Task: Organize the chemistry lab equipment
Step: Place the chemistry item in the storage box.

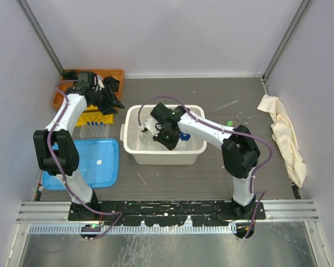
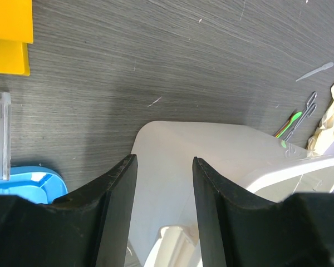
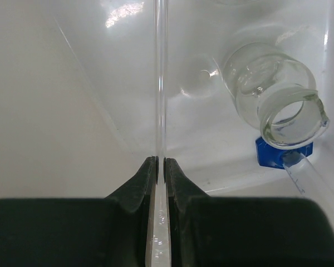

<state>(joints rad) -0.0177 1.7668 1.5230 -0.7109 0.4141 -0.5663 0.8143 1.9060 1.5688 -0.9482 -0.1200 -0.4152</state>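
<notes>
White tub (image 3: pixel 44 111); right-wrist view alone: likely glass tube (image 3: pixel 161 83) between jaws.

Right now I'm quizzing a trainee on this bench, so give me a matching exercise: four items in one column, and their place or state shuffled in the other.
Items
1. thin glass tube
2. glass flask
3. forceps
4. left gripper

Place or state
A. on the table, between the white tub and the cloth
B. open, holding nothing
C. pinched in the right gripper
D. inside the tub, beside a blue cap

Pairs: 1-C, 2-D, 3-A, 4-B
</notes>
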